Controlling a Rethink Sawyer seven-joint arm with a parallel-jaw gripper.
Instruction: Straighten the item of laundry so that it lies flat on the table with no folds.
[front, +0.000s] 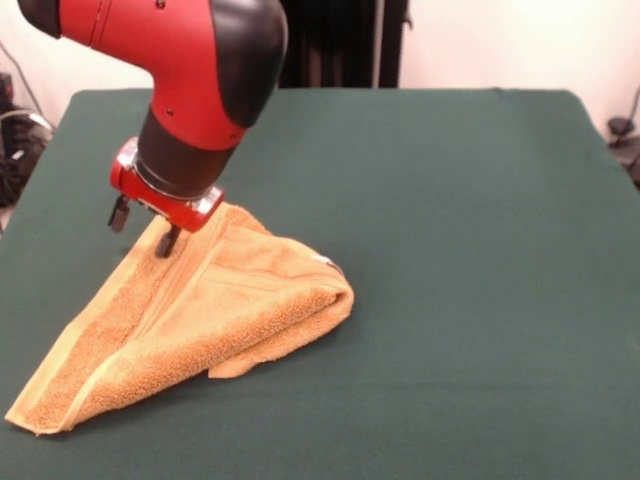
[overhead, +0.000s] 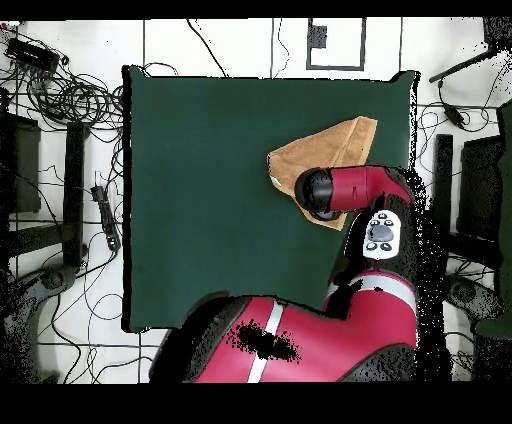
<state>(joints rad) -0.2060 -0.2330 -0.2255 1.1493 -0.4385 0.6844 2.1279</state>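
Towel (front: 200, 320) folded into a triangle at the table's (front: 480, 250) 8 o'clock in front view. Gripper (front: 160, 238) low at its far corner; it's open. Drag outward slowly, keeping cloth low, so the fold opens.

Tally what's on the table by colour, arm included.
Golden-orange: 1, the towel, folded over on itself
Dark green: 1, the table
Red and black: 1, the arm with its gripper at the towel's far corner
Total: 3
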